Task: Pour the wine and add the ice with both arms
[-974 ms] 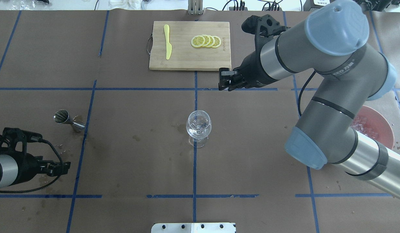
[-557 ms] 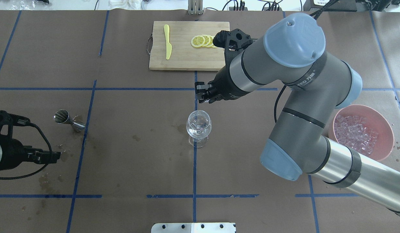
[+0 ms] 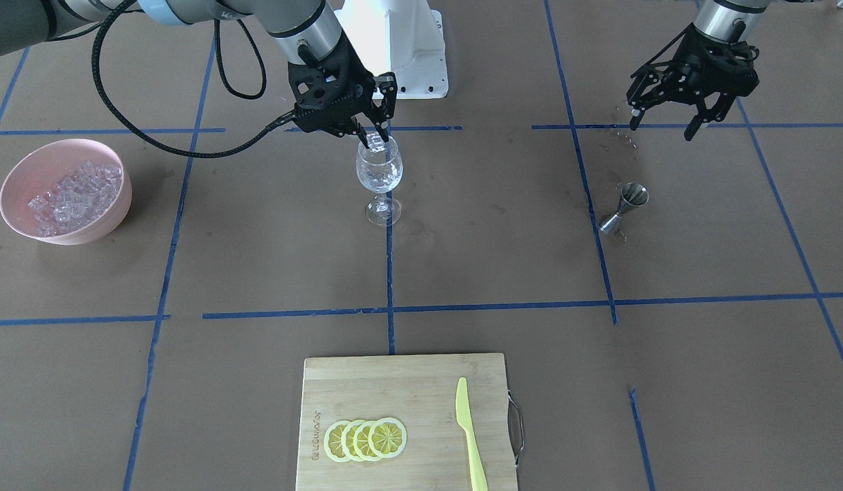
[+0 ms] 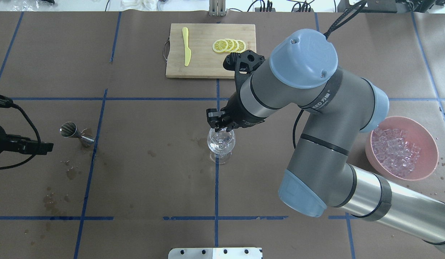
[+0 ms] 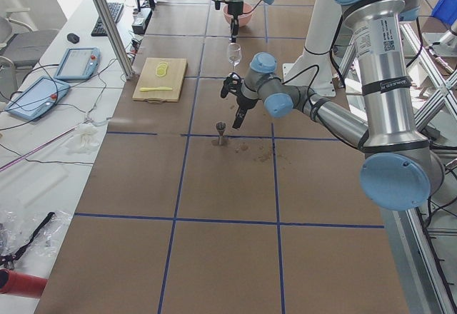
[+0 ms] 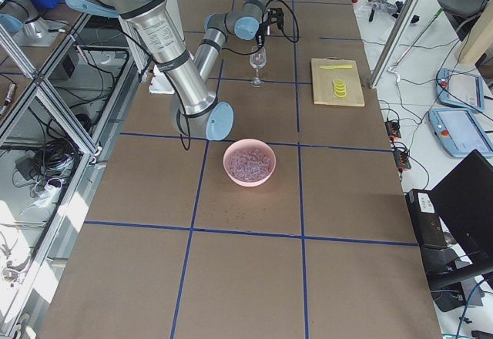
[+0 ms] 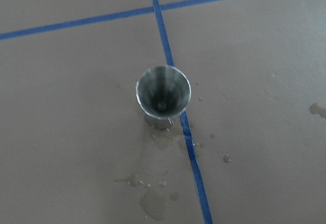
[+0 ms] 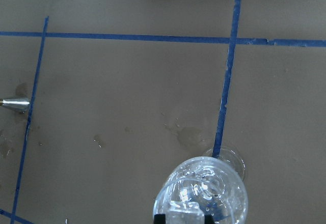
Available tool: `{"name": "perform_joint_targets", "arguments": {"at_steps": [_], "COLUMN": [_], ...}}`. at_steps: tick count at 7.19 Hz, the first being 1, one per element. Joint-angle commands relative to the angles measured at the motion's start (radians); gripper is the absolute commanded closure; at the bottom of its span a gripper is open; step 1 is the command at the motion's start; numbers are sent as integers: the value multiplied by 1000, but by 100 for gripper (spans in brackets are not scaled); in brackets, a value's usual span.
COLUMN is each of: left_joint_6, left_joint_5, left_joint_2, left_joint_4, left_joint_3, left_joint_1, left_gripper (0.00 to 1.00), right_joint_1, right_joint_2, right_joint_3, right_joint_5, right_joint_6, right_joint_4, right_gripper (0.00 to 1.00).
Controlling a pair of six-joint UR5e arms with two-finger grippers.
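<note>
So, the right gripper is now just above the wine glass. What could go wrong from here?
1. The right gripper hangs close over the rim of the wine glass. A finger could catch the rim and tip this tall, stemmed glass.
2. The ice cube it holds sits near the rim's edge, so on release it might strike the rim and bounce out onto the table.

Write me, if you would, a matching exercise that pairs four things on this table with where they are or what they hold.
Things:
1. bowl
2. jigger
3. knife
4. glass

Places or states:
A. lying on the cutting board
B. directly under the right tool
C. holding ice
D. standing near the left tool

Pairs: 1-C, 2-D, 3-A, 4-B.
</note>
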Motion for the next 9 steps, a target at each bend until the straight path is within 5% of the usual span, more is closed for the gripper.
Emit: {"name": "perform_joint_targets", "arguments": {"at_steps": [1, 2, 3, 7, 9], "left_joint_6": [56, 101, 116, 274, 386], "left_joint_5": [-11, -11, -11, -70, -132], "left_joint_2": [-91, -153, -197, -458, -494], "left_joint_4": [163, 266, 338, 656, 643], "left_joint_3": [-38, -50, -65, -55, 20], "left_joint_1": [-59, -99, -115, -259, -331], "left_gripper": [0, 0, 0, 0, 0], "right_joint_1": [-7, -7, -7, 31, 142], "right_joint_2": [0, 1, 1, 0, -23], "right_joint_3": [-3, 1, 3, 70, 89], "right_joint_5": [3, 1, 1, 21, 59], "right_joint_6": [0, 6, 44, 64, 42], "right_joint_4": [-17, -16, -16, -89, -172], "right_gripper": [75, 15, 1, 0, 0]}}
